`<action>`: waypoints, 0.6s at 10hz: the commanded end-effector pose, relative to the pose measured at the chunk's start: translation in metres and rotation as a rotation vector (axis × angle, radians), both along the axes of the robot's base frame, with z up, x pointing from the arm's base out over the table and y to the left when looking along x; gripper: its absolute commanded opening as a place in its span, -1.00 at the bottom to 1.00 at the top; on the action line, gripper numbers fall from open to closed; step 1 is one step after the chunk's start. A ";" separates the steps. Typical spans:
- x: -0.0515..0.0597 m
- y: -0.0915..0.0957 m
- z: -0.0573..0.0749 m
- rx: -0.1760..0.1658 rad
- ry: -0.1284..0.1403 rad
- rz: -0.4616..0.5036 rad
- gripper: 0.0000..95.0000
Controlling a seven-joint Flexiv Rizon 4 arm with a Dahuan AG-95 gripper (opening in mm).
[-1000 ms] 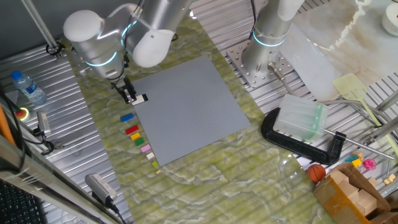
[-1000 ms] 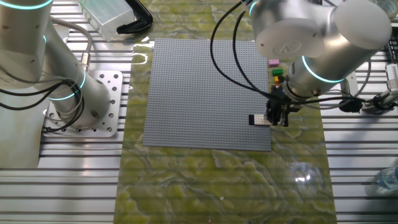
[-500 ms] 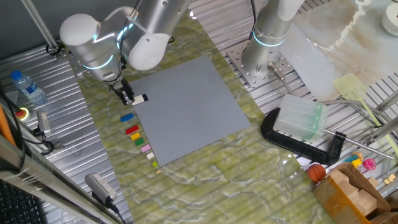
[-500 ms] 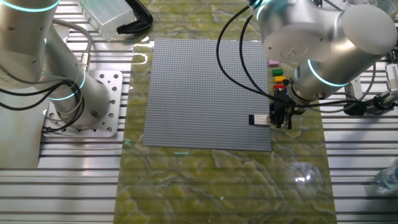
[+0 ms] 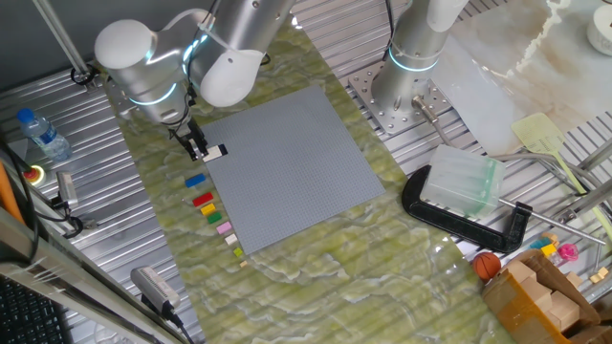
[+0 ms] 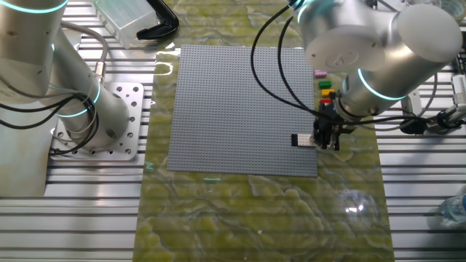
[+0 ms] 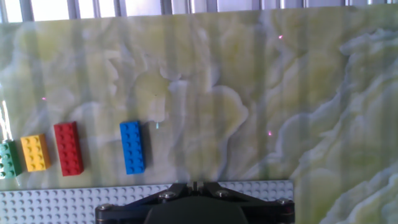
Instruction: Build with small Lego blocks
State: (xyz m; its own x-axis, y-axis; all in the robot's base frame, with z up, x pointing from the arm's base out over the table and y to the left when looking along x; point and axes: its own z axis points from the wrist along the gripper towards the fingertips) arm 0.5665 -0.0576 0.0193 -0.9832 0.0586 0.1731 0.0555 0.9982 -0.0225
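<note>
The gripper stands low over the left edge of the grey baseplate; its fingers look closed together in the hand view. A cream-white brick sits on the baseplate right beside the fingertips, also seen in the other fixed view. On the marbled mat beside the baseplate lies a row of bricks: blue, red, yellow, green, then pink and tan. I can make out the black brick at the end of the cream-white one.
A second arm's base stands behind the baseplate. A black clamp with a clear box lies to the right. A water bottle lies at the left on the slatted table.
The gripper has shifted only slightly by the baseplate's edge. The cream-white brick and the row of bricks have not moved.
</note>
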 end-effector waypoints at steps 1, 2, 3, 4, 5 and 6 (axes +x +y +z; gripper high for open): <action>-0.008 -0.002 -0.001 0.002 0.010 0.009 -1.00; -0.012 -0.003 -0.002 0.001 0.009 0.013 -1.00; -0.014 -0.004 -0.005 0.000 0.008 0.018 -1.00; -0.014 -0.005 -0.005 0.002 0.009 0.018 -1.00; -0.014 -0.005 -0.007 0.001 0.009 0.018 -1.00; -0.013 -0.005 -0.008 0.003 0.014 0.017 -1.00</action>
State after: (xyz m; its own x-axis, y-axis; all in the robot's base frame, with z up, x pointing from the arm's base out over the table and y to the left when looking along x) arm 0.5532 -0.0628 0.0168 -0.9819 0.0415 0.1850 0.0380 0.9990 -0.0227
